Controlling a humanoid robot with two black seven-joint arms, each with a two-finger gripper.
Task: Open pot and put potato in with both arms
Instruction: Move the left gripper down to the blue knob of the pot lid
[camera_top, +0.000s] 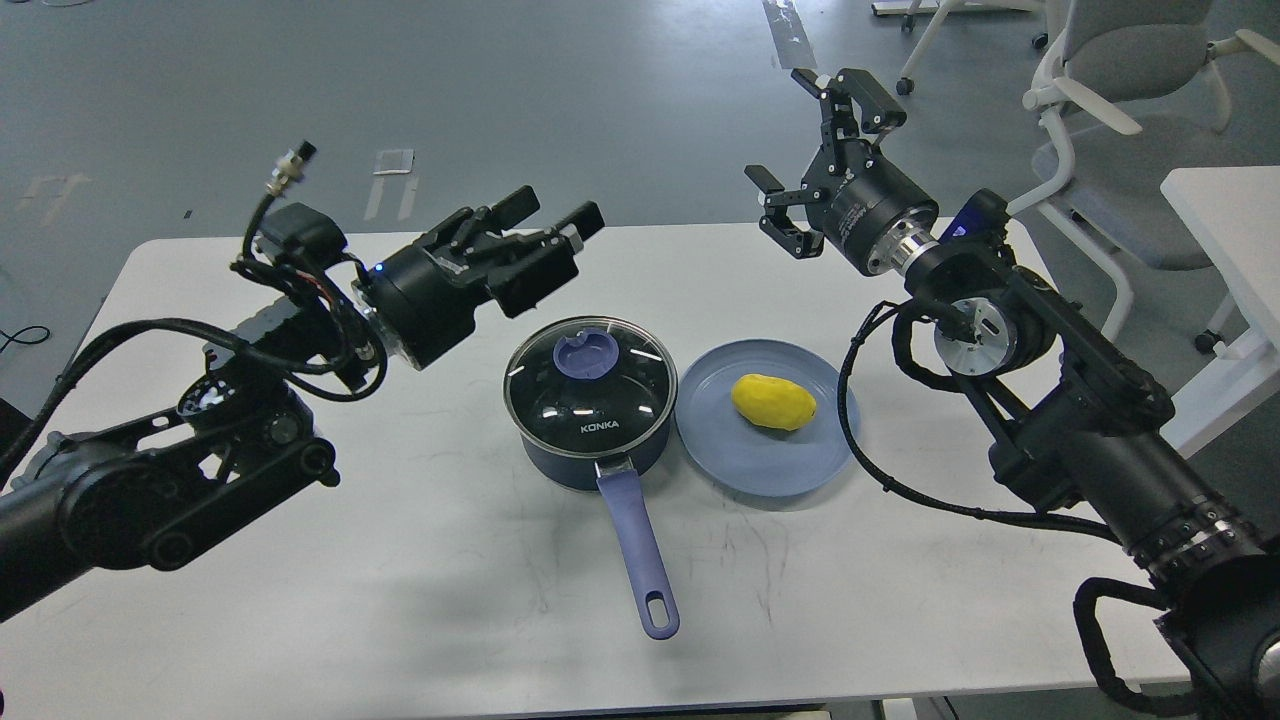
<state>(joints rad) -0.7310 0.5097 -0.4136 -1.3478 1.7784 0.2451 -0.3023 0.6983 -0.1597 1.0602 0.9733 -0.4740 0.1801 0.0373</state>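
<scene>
From the head view, I read the task as not yet begun: the glass lid (590, 385) sits flat and closed on the pot (588, 452), and the potato (773, 401) lies alone on the light-blue plate (765, 465) just to the pot's right, the plate rim close against the pot wall. So lifting the lid, picking up the potato and dropping it in are all left to do. My left end effector (548, 225) hovers above the worktop (400, 580) up and to the left of the lid, its fingers apart with a moderate gap and nothing between them. My right end effector (800, 150) is raised higher, beyond the far side of the plate, fingers spread wide and empty. The pot is a small dark navy saucepan with a long periwinkle handle (638, 545) pointing toward me, matte-looking, with a hanging hole at its end. The lid is clear glass with a bright metal rim, glossy with reflections, printed "KONKA", and has a round blue knob (586, 355) at the centre, probably plastic, though I can't be sure from here. The potato is a lumpy yellow oval with a smooth surface; the plate is shallow and round. The worktop is white, smooth, faintly scuffed.
</scene>
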